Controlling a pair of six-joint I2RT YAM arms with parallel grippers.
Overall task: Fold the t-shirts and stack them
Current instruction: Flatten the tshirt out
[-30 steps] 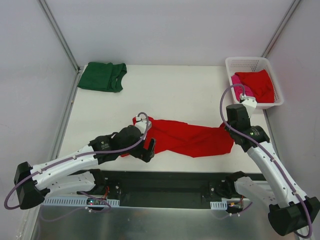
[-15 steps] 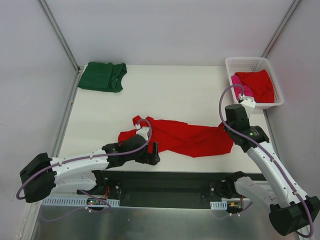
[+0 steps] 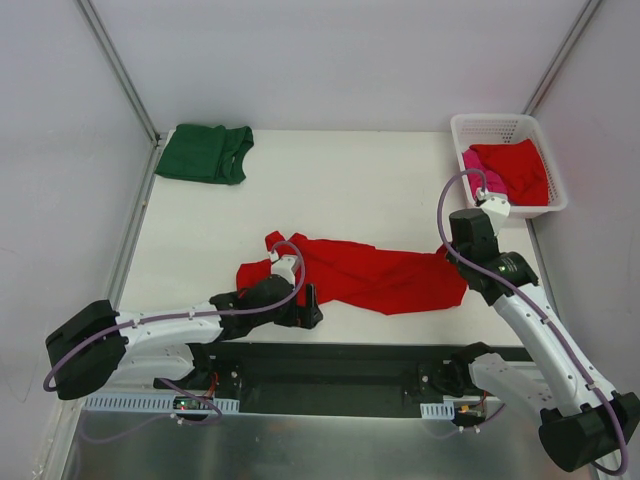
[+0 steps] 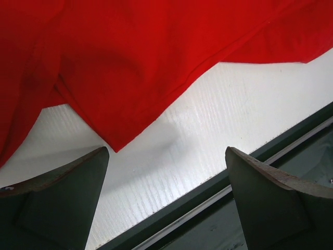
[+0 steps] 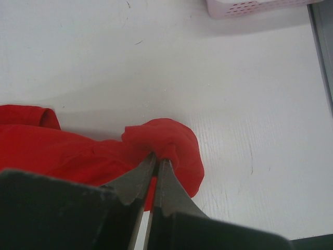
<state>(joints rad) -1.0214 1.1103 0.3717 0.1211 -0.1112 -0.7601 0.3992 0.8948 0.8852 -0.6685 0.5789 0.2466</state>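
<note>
- The desk (image 3: 350, 190) is a plain white top. It is boxed in by pale grey walls, with metal posts (image 3: 118, 70) rising at the far corners. A dark rail (image 3: 330, 360) runs along its near edge at 6 o'clock, just ahead of my bases.
- At the 11 o'clock corner a dark green t-shirt (image 3: 205, 153) lies in a flat bundle against the desk's left edge.
- At the 1 o'clock corner stands a white lattice basket (image 3: 500, 123). A second red t-shirt (image 3: 518, 168) is heaped inside it, and a pink t-shirt (image 3: 472, 162) shows at its 9 o'clock side.
- The red t-shirt (image 3: 385, 278) lies crumpled in a long band across the near half of the desk. It runs from 9 to 3 o'clock between my two arms.
- My right fingers (image 5: 155, 165) are pressed together on the band's 3 o'clock end. A rolled bulge of red cloth is pinched at the tips and puffs out past them toward 12 o'clock. The rest slopes down toward 9 o'clock, onto the desk.
- My left fingers (image 3: 308, 308) stand spread wide with nothing between them. They sit low over the desk at the shirt's near edge, toward its 9 o'clock end.
- From my left wrist, a pointed corner of the red hem reaches down toward 6 o'clock. It ends just beside the tip of my 9 o'clock finger, and I cannot tell whether they touch.
- Bare white desk fills the gap between those two fingers. The 3 o'clock finger is well apart from the cloth, over the dark rail.
</note>
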